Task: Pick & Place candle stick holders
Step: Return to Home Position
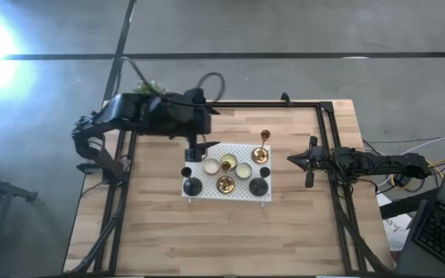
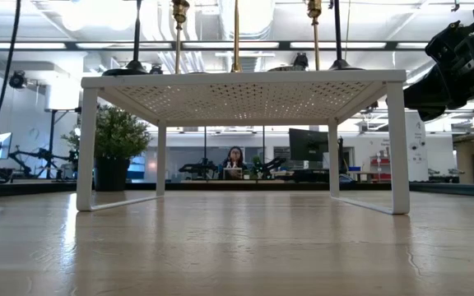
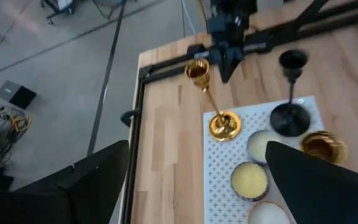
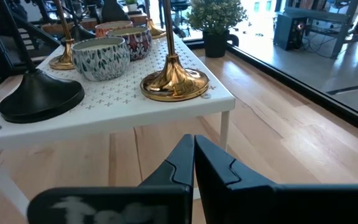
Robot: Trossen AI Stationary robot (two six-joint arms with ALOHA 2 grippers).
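"What's on the tabletop?"
"A white perforated shelf on legs, around the middle."
"And on that?"
"Brass and black candle stick holders, with scented candles between them."

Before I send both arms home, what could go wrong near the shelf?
1. The left gripper hangs open over the shelf. A low sideways exit could topple a black holder.
2. The brass holder stands at the shelf corner nearest the shut right gripper. If that gripper nudges the shelf, the holder could tip off.
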